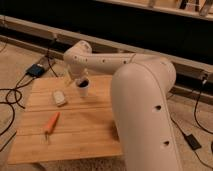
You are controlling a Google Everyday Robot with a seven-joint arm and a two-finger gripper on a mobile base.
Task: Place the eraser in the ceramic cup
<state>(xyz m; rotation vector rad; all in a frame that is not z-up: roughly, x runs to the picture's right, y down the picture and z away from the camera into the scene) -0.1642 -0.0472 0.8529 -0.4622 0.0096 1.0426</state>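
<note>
The eraser, a small flat whitish block, lies on the wooden table at its left side. The ceramic cup, white with a dark inside, stands upright just right of the eraser, a short gap between them. My white arm reaches in from the right and bends over the table's far edge. My gripper sits at the arm's end, just behind and left of the cup, above the table's back edge; it is largely hidden by the wrist.
An orange carrot lies on the table's left front. A blue box and black cables lie on the floor to the left. A dark wall with a rail runs behind the table.
</note>
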